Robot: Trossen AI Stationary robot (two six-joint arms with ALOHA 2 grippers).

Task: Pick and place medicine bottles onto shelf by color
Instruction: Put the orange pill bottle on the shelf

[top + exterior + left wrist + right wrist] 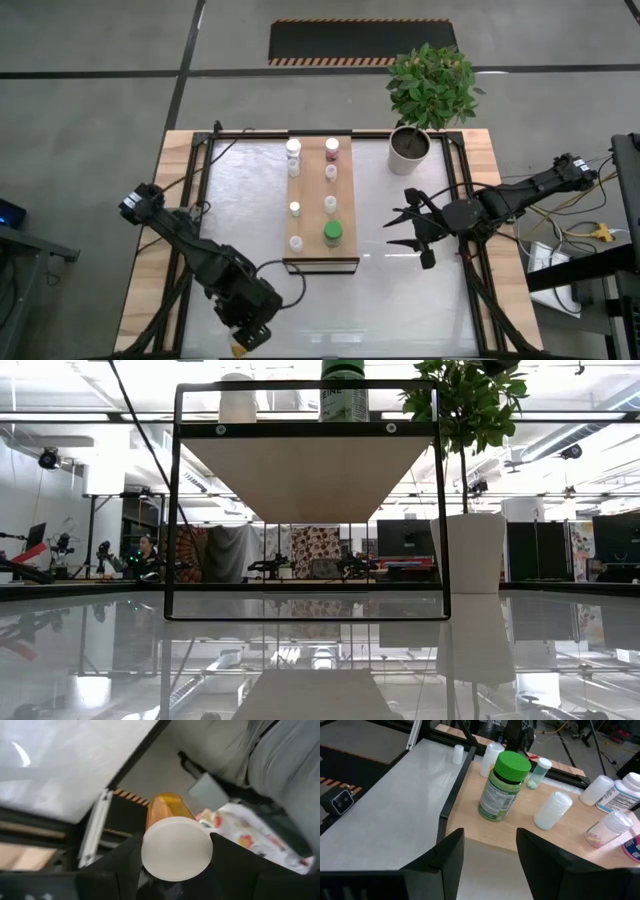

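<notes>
From above, the shelf [312, 200] is lying mid-table, its light plank carrying two rows of medicine bottles [331, 175] — white-capped ones, a maroon one [332, 146] at the far end, and the wide green-topped bottle [332, 234] near the front edge. The left gripper [246, 335] is hanging over the table's near edge; the right gripper [412, 228] is hovering just beside the shelf, fingers spread apart with nothing between them. A potted plant [425, 95] is standing at the far right.

From table height, the plank is showing from beneath on its black frame [305, 500], with the green-topped bottle's label and a white bottle [238, 400] on top.

The left wrist view is showing an amber bottle [172, 837] with a white cap, clamped between that arm's fingers [125, 865].

The right wrist view is looking past its open fingers [447, 860] at the green-capped bottle, upright on the wood.

These bottles are likely light, rigid plastic, smooth and prone to tipping — a grasp across the body below the cap should be serving best.
</notes>
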